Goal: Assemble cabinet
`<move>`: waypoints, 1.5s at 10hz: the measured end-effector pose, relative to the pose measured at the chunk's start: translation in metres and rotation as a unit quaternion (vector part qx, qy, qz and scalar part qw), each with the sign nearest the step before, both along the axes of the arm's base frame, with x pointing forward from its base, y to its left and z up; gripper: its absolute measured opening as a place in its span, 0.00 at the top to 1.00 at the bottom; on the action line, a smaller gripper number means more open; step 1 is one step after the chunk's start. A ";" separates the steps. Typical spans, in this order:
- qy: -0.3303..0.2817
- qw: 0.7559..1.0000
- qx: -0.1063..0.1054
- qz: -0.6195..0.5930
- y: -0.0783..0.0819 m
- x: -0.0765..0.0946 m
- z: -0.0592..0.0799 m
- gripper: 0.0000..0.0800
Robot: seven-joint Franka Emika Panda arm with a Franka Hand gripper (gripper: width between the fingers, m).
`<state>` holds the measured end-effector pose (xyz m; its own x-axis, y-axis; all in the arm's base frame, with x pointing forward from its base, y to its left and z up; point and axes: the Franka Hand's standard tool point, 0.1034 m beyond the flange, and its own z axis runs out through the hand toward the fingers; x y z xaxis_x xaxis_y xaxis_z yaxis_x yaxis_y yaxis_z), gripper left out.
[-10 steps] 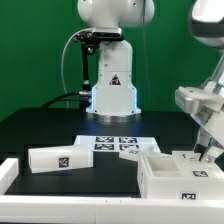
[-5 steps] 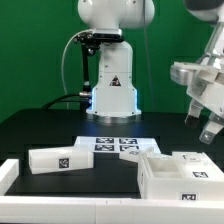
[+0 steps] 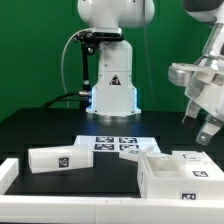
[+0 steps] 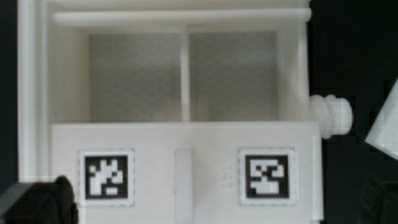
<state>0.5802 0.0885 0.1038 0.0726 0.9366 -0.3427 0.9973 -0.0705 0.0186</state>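
The white cabinet body (image 3: 180, 172) stands at the front of the exterior view's right, an open box with tag markers on its face. In the wrist view it (image 4: 187, 90) fills the frame: two compartments split by a divider, two tags below them, and a small white knob (image 4: 329, 110) on its side. A separate white cabinet piece with a tag (image 3: 60, 158) lies toward the exterior view's left. My gripper (image 3: 198, 126) hangs above the cabinet body, apart from it, open and empty. Two dark fingers show at the wrist view's lower corners.
The marker board (image 3: 118, 146) lies flat on the black table between the two cabinet parts. The white robot base (image 3: 112, 92) stands behind it. A white raised rim (image 3: 10, 176) runs along the table's front at the exterior view's left.
My gripper has risen from down at the cabinet body's far corner to well above it. Almost all of that rise came in the first half second. The cabinet parts have not moved.
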 end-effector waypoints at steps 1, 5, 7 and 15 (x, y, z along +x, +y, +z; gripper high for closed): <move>-0.010 0.999 0.001 -0.042 -0.011 -0.005 0.000 0.00; -0.018 0.990 -0.011 -0.139 -0.016 -0.015 -0.003 0.00; -0.031 0.983 -0.008 -0.183 -0.017 -0.017 -0.004 0.00; -0.114 0.848 0.024 -0.517 -0.037 -0.031 -0.017 0.00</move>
